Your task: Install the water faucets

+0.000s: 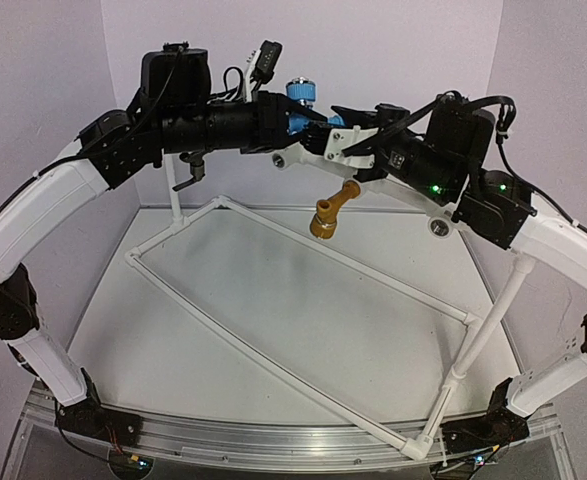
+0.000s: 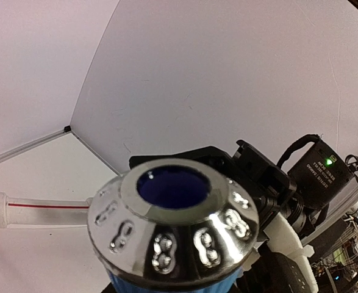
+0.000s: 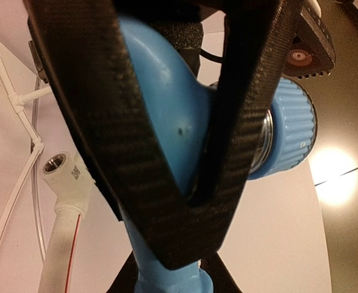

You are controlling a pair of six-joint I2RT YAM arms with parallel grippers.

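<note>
**Blue tap held up high**

The blue tap looks hard, light and a bit slippy, so hold its fat body, not the knob. The right claw squeezes it. The left claw looks closed on it too, above the white pipes.

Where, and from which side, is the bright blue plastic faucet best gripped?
Take the bright blue plastic faucet by its smooth curved body, coming side-on below the ribbed knob. That narrow body fits between the fingers of the right gripper, clamped there, and the upright knob is clear.
</note>
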